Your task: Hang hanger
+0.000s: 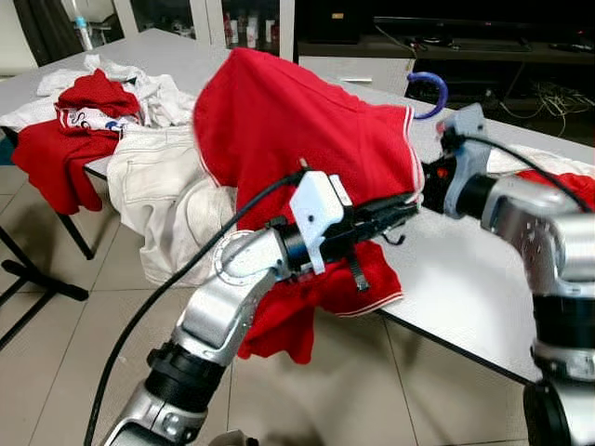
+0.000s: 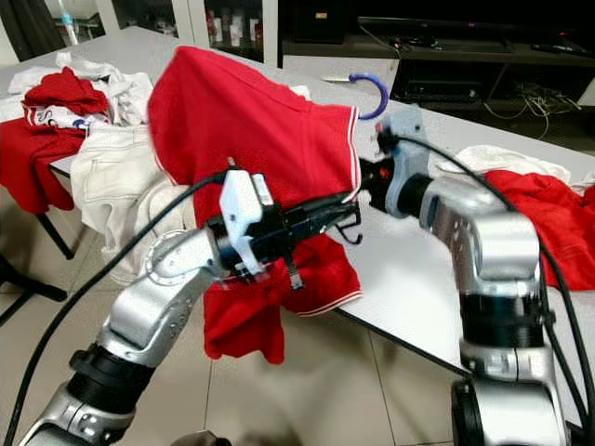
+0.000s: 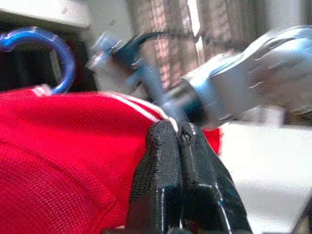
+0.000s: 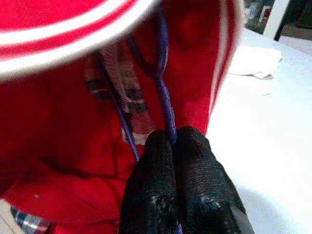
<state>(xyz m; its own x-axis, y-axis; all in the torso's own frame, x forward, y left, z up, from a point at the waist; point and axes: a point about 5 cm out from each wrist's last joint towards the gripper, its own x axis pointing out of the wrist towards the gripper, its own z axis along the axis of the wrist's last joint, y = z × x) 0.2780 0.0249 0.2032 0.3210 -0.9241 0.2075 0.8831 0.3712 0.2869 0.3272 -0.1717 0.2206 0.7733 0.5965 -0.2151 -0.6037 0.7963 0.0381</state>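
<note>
Shirt (image 1: 288,130) partly on hanger (image 1: 429,88), held above bench (image 1: 465,269) edge, between both arms. Clothes pile (image 1: 102,102) on bench, left. Trousers (image 1: 163,195) draped over bench edge, left of shirt. Garments (image 2: 539,200) on bench, right.

Blue lettering marks the white band of the red garment (image 1: 88,116) heaped on the surface (image 1: 446,269) — too small to read.

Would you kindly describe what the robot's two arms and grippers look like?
Both arms are silver metal with rounded joint housings and black ribbed collars. A white angular bracket sits at the left wrist, a pale grey one at the right. A black cable trails from each wrist. The left gripper and right gripper each have two long black fingers with a textured surface.
</note>
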